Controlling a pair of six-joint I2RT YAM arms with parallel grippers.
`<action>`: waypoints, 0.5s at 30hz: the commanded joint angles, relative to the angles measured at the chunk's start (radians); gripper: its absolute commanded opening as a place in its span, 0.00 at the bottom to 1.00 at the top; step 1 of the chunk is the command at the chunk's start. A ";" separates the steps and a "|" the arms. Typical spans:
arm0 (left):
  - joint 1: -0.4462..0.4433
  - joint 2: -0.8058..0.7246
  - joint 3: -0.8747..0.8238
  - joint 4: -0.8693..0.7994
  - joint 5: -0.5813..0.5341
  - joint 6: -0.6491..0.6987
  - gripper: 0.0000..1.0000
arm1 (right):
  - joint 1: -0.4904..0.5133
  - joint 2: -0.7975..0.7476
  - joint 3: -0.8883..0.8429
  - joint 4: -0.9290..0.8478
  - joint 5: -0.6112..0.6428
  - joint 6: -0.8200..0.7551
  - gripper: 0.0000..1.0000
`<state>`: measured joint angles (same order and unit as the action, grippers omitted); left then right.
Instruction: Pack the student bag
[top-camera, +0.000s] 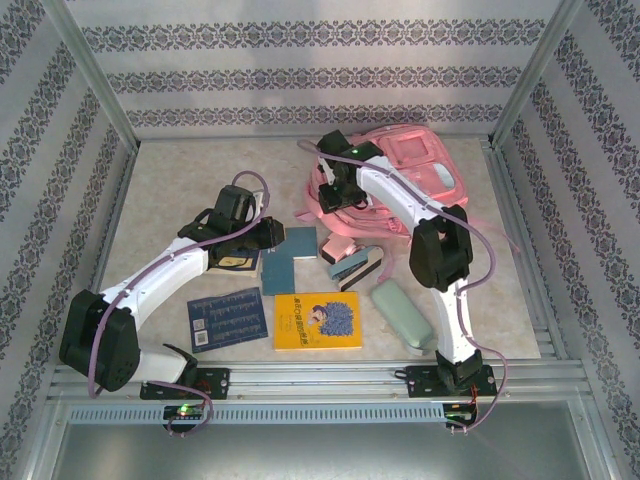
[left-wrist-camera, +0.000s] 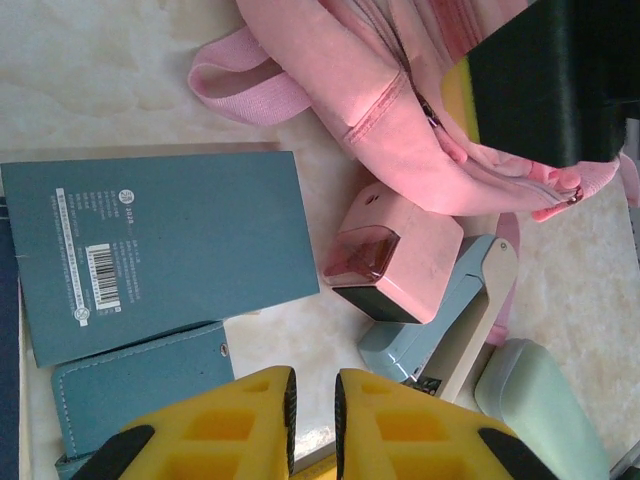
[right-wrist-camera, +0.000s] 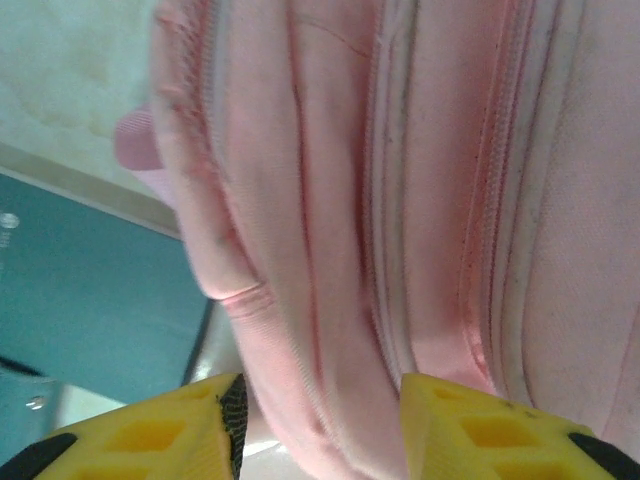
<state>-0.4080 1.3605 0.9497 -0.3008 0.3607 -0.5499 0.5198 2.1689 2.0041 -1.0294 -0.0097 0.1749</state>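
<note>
Right tool crowds student bag (top-camera: 420, 165) edge.

The table (top-camera: 170, 180) was pale and marbled. On it lay the pink bag (top-camera: 420, 165) at the far right, a teal book (top-camera: 285, 265) near the middle, a pink sharpener (top-camera: 345, 250) touching a grey-blue stapler (top-camera: 362, 268), a pale green case (top-camera: 402, 315), a yellow book (top-camera: 318, 321) and a dark blue book (top-camera: 228, 320) near the front edge.
</note>
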 joint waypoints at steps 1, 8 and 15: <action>0.016 -0.014 -0.015 -0.004 0.008 0.024 0.19 | 0.005 0.032 -0.010 -0.025 0.053 -0.011 0.43; 0.021 -0.017 -0.018 0.000 0.010 0.022 0.19 | 0.017 0.018 -0.063 -0.008 0.132 -0.019 0.11; 0.018 0.005 0.031 -0.012 0.032 0.041 0.21 | -0.008 -0.103 -0.019 0.007 0.099 0.018 0.00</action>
<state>-0.3973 1.3605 0.9432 -0.3008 0.3679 -0.5430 0.5297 2.1628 1.9541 -1.0069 0.0856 0.1650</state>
